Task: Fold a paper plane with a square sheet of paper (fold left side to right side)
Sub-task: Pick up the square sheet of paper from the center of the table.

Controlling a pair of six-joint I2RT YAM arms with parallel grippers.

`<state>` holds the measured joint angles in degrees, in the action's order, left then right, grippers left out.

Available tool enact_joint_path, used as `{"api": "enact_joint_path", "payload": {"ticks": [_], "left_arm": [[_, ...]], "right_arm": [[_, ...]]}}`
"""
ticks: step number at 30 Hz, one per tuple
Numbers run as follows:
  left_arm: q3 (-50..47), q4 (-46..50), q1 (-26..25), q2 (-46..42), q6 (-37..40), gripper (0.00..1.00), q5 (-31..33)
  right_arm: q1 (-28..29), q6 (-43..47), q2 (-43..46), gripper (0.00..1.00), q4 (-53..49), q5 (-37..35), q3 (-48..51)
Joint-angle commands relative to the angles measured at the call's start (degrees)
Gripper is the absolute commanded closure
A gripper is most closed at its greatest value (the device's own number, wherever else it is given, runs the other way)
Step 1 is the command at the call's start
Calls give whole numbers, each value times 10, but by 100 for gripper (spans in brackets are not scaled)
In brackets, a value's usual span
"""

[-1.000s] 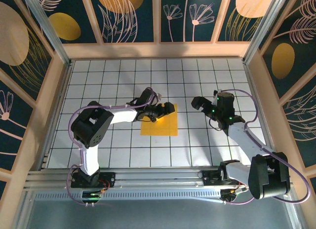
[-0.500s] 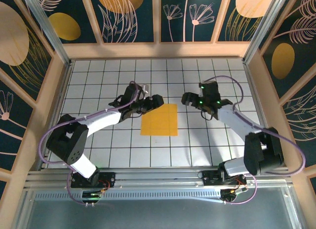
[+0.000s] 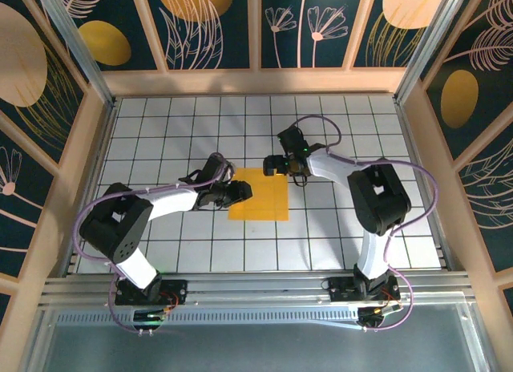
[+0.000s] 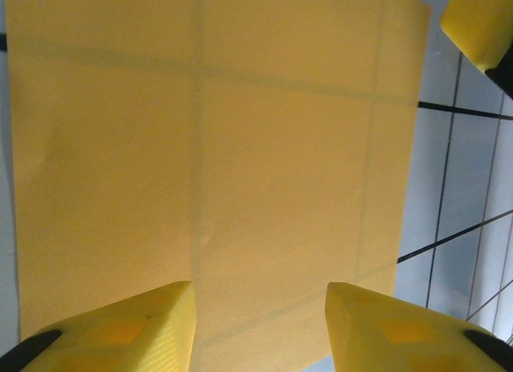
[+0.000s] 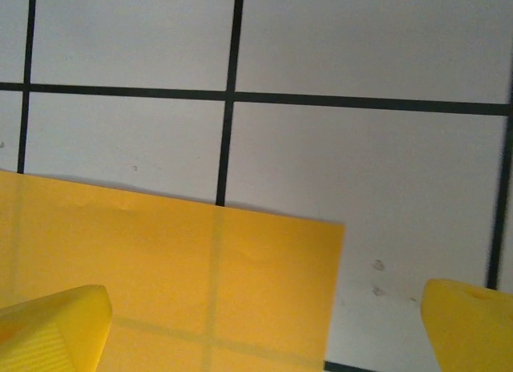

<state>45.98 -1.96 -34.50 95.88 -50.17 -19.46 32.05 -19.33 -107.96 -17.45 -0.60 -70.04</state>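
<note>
Because the sheet of paper (image 3: pixel 260 197) is thin, light and limp, it will likely slide on the smooth table (image 3: pixel 160 139) and buckle if pushed. It is best taken at an edge or corner, eased up gently and pinched lightly.

From above, it lies flat and unfolded at the middle of the table. The left gripper (image 3: pixel 233 192) is at its left edge and the right gripper (image 3: pixel 275 163) at its far right corner.

In the left wrist view, the sheet spreads ahead with grid lines showing through it. The two fingers (image 4: pixel 120 328) stand moderately apart over its near edge, with nothing visibly pinched.

In the right wrist view, the fingers (image 5: pixel 56 324) are spread wide, one above the sheet's corner and the other over bare table.
</note>
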Motion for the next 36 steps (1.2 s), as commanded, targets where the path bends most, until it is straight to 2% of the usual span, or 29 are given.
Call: {"api": "enact_joint_path", "payload": {"ticks": [1, 12, 26, 32, 36], "left_arm": [[-15, -4, -2, 18, 2, 56, -18], [-35, -6, -2, 19, -4, 57, -7], [-45, -44, -2, 27, -24, 59, -17], [-48, -54, -2, 26, -31, 60, -17], [-50, -60, -2, 26, -34, 60, -19]], "right_arm": [[14, 14, -24, 1, -18, -16, -29], [33, 20, -66, 1, -40, -19, -51], [78, 13, -48, 4, -90, -13, -51], [93, 8, -38, 10, -113, -6, -56], [93, 6, -44, 22, -128, 13, -64]]}}
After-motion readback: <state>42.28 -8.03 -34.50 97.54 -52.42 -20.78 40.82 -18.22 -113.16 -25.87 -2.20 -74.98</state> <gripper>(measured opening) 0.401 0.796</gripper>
